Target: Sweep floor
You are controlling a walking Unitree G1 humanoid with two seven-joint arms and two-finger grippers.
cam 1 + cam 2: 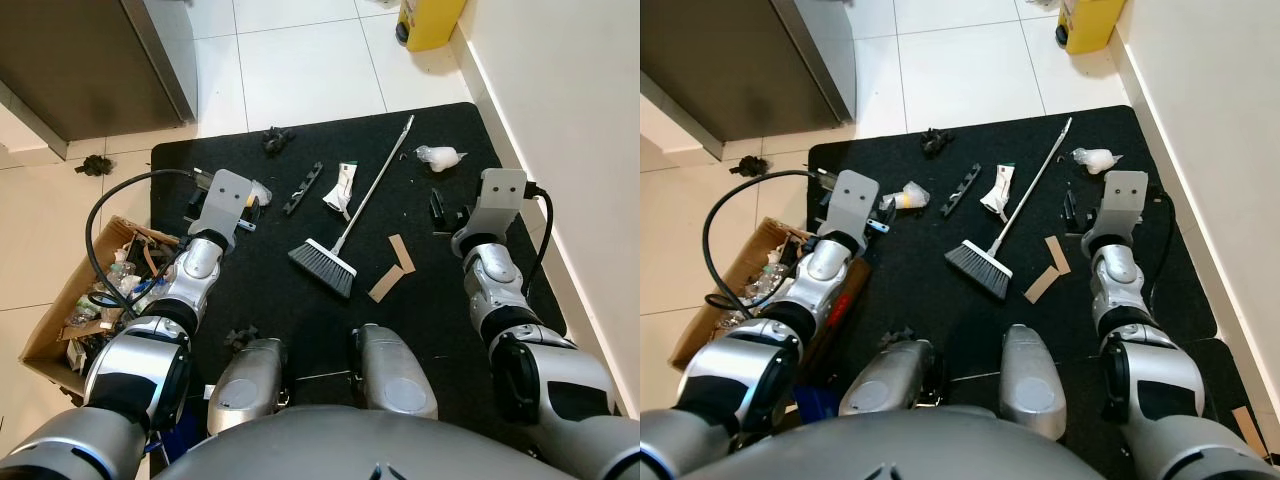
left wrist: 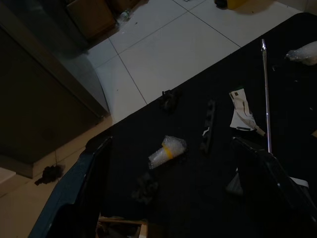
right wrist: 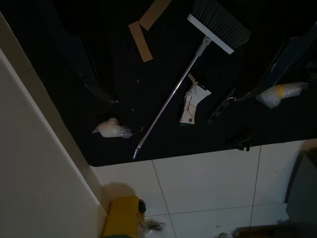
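Observation:
A broom lies flat on the black mat [image 1: 270,295], its grey bristle head [image 1: 322,266] nearest me and its silver handle [image 1: 378,182] running away to the far right. Litter lies around it: two cardboard strips [image 1: 400,252], a white packet [image 1: 341,187], a black strip [image 1: 303,188], a crumpled plastic wad [image 1: 440,156] and a bundle of bubble wrap with a yellow band. My left gripper [image 1: 222,205] hovers over the mat's left part, open, holding nothing. My right gripper [image 1: 450,215] hangs over the mat's right side, right of the broom, open, with nothing between its fingers [image 3: 94,79].
A cardboard box [image 1: 45,335] full of rubbish and a black cable sits at my left, off the mat. A dark cabinet [image 1: 90,60] stands far left, a white wall [image 1: 580,120] runs along the right, a yellow object [image 1: 430,22] is beside it. Black scraps [image 1: 94,165] lie on the tiles.

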